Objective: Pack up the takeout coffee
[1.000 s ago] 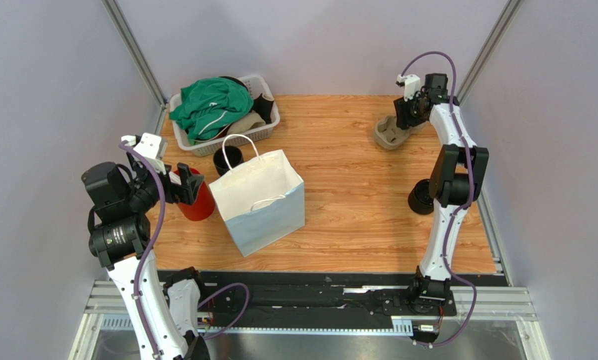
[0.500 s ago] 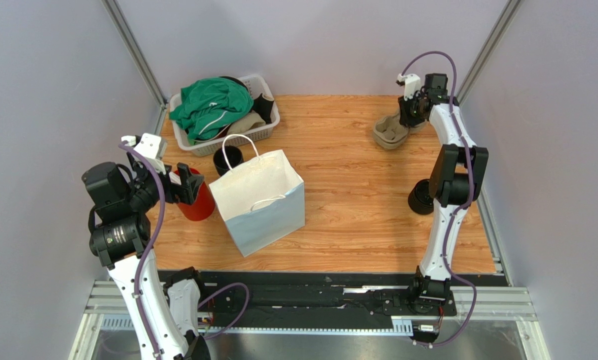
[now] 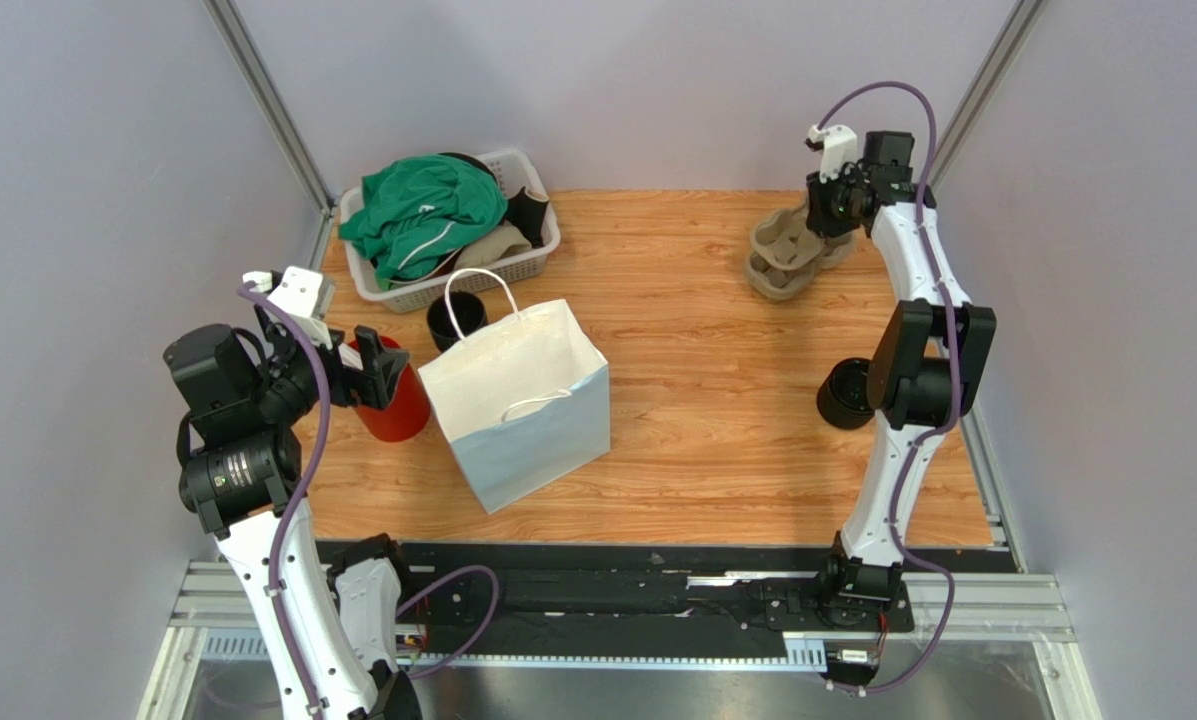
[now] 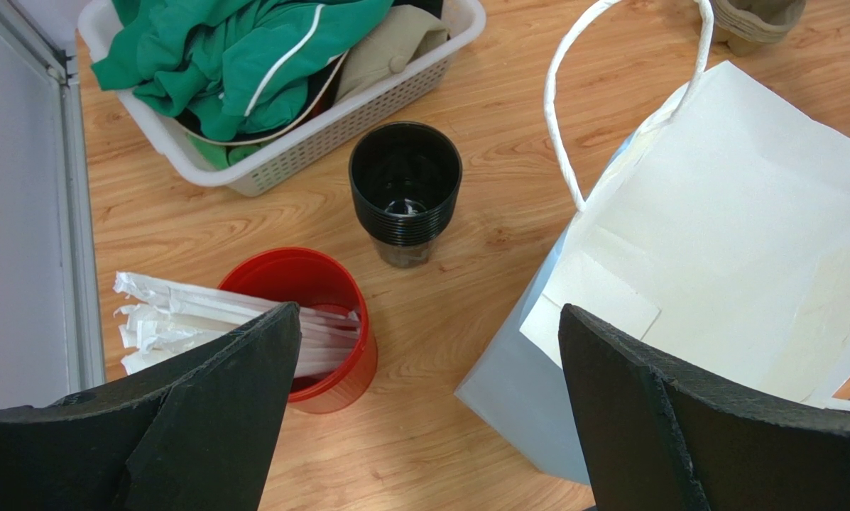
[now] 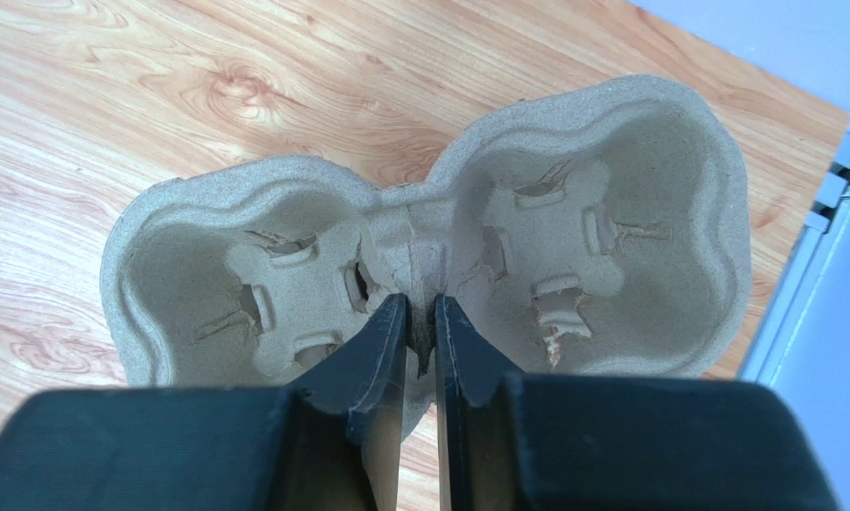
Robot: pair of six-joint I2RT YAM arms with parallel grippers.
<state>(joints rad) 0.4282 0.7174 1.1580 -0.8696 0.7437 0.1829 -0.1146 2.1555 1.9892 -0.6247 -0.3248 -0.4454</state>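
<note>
The takeout coffee is out of view. A stack of open black cups [image 3: 456,318] [image 4: 404,197] stands between the basket and the white paper bag [image 3: 522,398] [image 4: 738,245], which stands open-topped. My right gripper [image 3: 830,203] [image 5: 418,303] is shut on the centre ridge of a brown pulp two-cup carrier [image 3: 786,252] [image 5: 290,245] at the back right. My left gripper [image 3: 376,368] [image 4: 429,311] hangs open above the table, between the red cup [image 3: 397,405] [image 4: 328,314] of white straws and the bag, holding nothing.
A white basket [image 3: 454,282] [image 4: 322,138] of green and tan cloth sits at the back left. A short black round piece [image 3: 842,395] lies by the right arm's elbow, partly hidden. Grey walls close in on both sides and at the back.
My right gripper has closed on the carrier's middle ridge and drawn it a little up and toward the back right. The left arm has not moved.
</note>
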